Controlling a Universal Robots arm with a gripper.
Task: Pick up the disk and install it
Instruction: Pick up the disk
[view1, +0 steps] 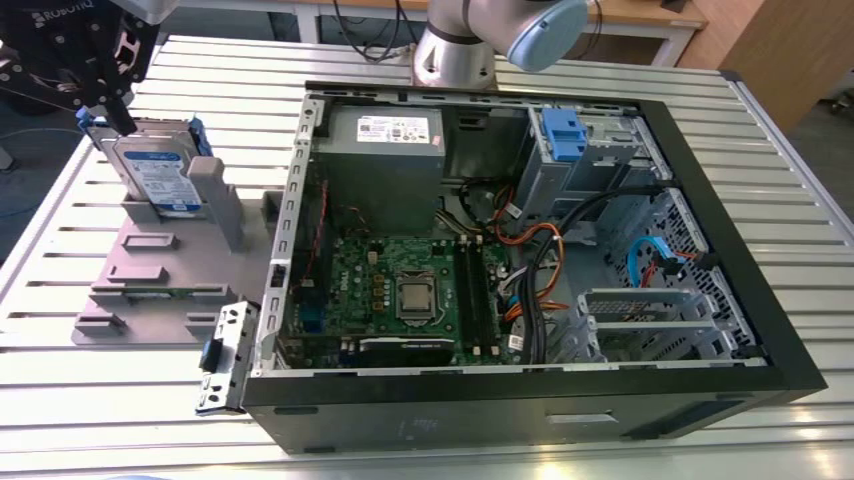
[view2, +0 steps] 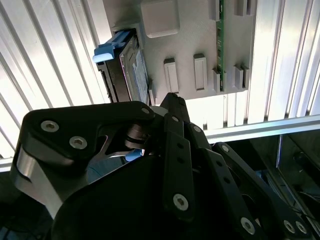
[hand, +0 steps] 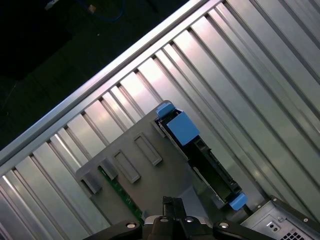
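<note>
Nearest in the exterior view lies the open black computer case (view1: 507, 400) on the slatted aluminium counter (view1: 787, 200). I judge that its raised sheet-metal rim and the loose orange and blue cables (view1: 541, 240) inside could catch a rail of a drive carried too low.

At the case's 9 o'clock sits the flat grey holder plate (view1: 147, 285). The disk (view1: 158, 178), a silver-grey metal hard drive with a white-and-blue label and blue plastic rails, stands in a slot at the plate's far end. A skewed or off-centre pull could jam it against the slot's posts or drag the plate along.

The drive stands on a short edge, its long axis running about 12 to 6 o'clock with the top tipped slightly toward 11 and the label facing the viewer. The black claw (view1: 110, 112) is at the drive's top corner, at 11 o'clock. It is closed.
</note>
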